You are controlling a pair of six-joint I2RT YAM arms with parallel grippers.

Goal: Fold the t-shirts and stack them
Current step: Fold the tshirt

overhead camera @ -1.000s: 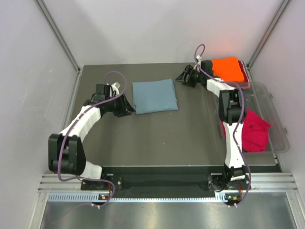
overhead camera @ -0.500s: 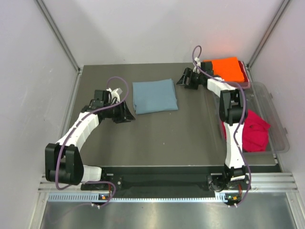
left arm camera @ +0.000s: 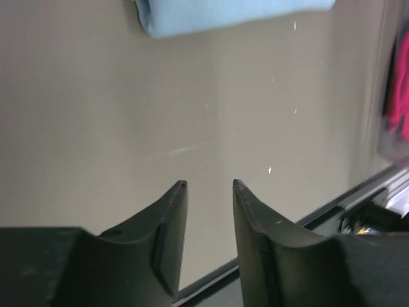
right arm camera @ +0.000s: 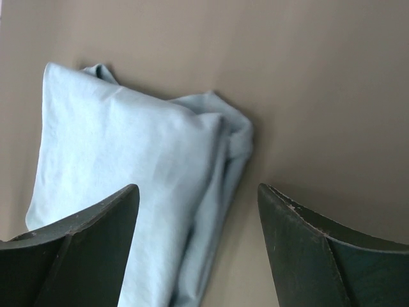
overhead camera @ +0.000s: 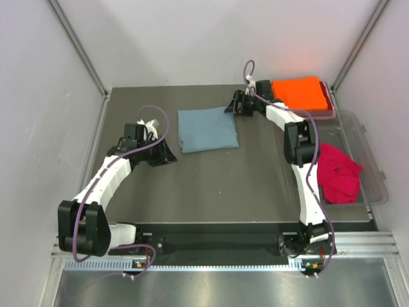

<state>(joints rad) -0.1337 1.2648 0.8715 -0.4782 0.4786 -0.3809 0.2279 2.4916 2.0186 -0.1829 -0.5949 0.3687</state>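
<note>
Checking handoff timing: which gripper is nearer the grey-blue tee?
Right. The right gripper hangs open over the grey-blue tee's far right corner. The left gripper sits off its near left corner, with table showing between.

Left wrist view: we see the grey-blue t-shirt (left arm camera: 223, 14) cut off at the top edge. The red t-shirt (left arm camera: 399, 89) is blurred and clipped at the right edge. Top view: the right arm (overhead camera: 306, 188) hides its left part.
</note>
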